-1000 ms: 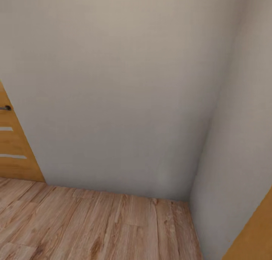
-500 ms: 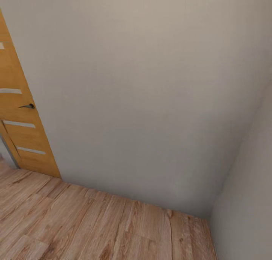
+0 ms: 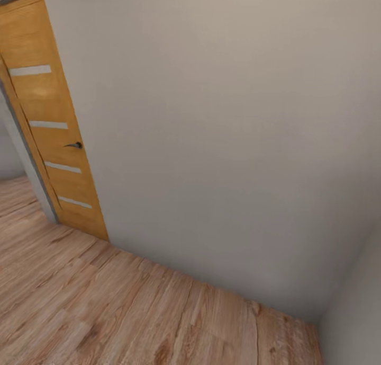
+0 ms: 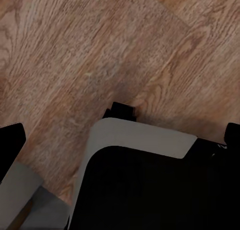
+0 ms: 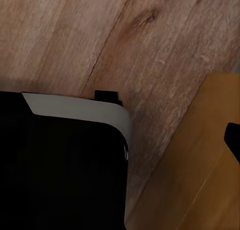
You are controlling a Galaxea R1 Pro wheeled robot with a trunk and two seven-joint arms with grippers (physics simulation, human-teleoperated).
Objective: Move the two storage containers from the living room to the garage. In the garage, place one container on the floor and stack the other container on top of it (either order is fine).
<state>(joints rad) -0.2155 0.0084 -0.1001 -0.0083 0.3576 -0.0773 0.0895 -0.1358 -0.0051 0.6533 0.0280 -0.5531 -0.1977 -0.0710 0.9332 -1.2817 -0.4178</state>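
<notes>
The two storage containers are out of view, and so is the garage. I face a plain grey-white wall (image 3: 222,132) over light wood plank floor (image 3: 106,312). In the left wrist view my left gripper (image 4: 125,140) hangs open above the planks, with one black fingertip (image 4: 10,145) at each side of the picture and nothing between them. In the right wrist view my right gripper (image 5: 120,140) is also over the planks. One of its black fingertips (image 5: 234,140) sits at the picture's edge, far out, and it holds nothing.
An orange wooden door (image 3: 50,121) with pale stripes and a dark handle (image 3: 74,145) stands at the left, with an opening beside it. A wall corner (image 3: 338,301) closes the right. My black and grey base (image 4: 150,185) is below the arms. An orange wood panel (image 5: 200,175) is near the right arm.
The camera has swung left: the door has slid further into the picture, an opening beside it has appeared, and the wall corner has moved toward the right edge.
</notes>
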